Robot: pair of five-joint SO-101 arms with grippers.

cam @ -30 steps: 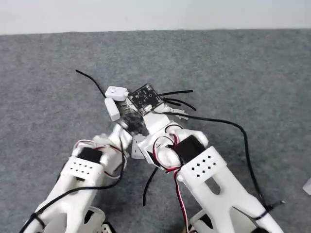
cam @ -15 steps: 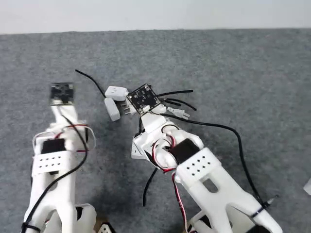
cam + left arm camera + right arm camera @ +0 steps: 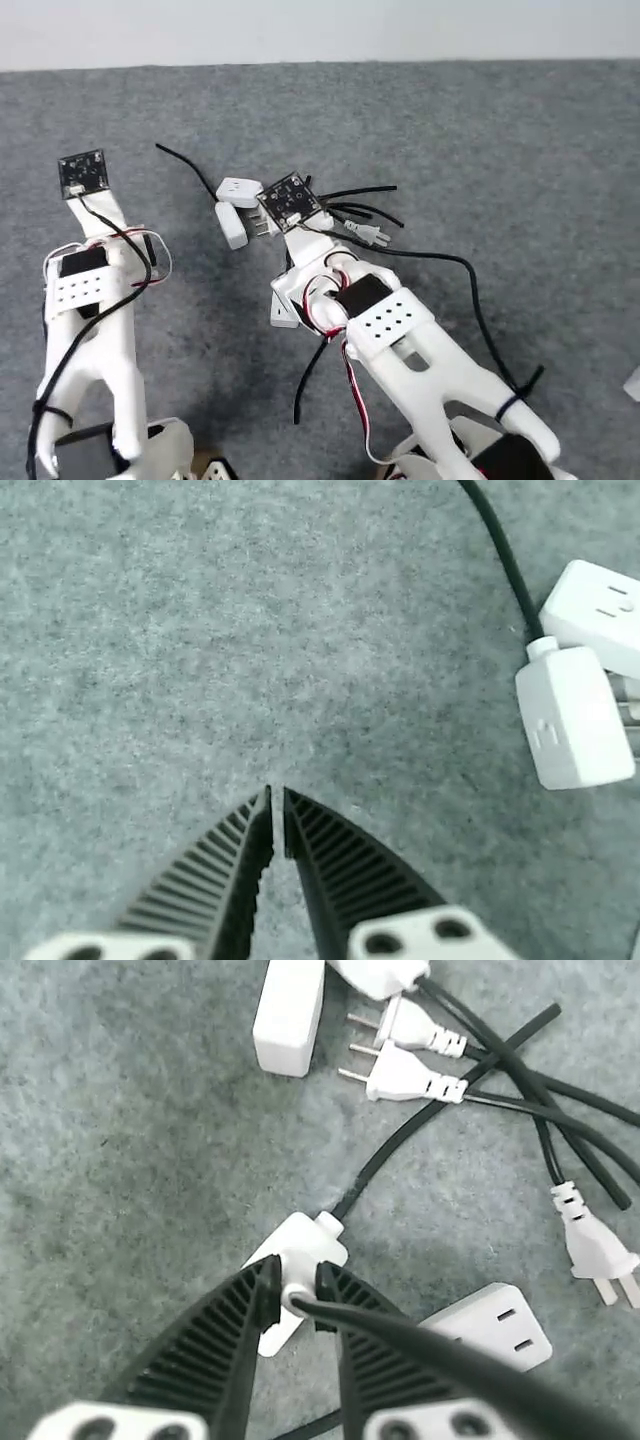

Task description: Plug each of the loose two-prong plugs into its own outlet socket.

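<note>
Dial: clock directions are read on the high view, with 12 toward the far wall.
Desk: the grey, carpet-textured desk (image 3: 520, 130) lies under both arms.
Left gripper: the left gripper (image 3: 277, 798) hangs over bare desk at about 9 o'clock from the socket pair, well apart from it. Its jaws are drawn almost together, with a thin slit between them and nothing in it.
Right gripper: the right gripper (image 3: 296, 1272) sits mid-desk under its wrist board (image 3: 290, 197). Its jaws are clamped on a white corded piece (image 3: 300, 1245) held above the desk. I cannot tell whether that piece is a plug or a socket.
Socket pair: the square socket (image 3: 238, 190) and the long socket (image 3: 232, 224) lie just beside each other at 9 o'clock from the wrist board. The long one is at 6 o'clock of the square one.
Side-by-side plugs: the first plug (image 3: 412, 1078) and the second plug (image 3: 418, 1022) lie next to each other. Their prongs are bare and point toward the long socket, near it but not in it.
Third plug: the third plug (image 3: 365, 232) lies at 4 o'clock from the wrist board, prongs bare, in no socket.
Slotted socket: the slotted socket (image 3: 490, 1325) lies just beside the right jaws with its two slots facing up and unfilled.
Cables: the black cables (image 3: 470, 270) trail from the plugs toward 3 to 5 o'clock.
</note>
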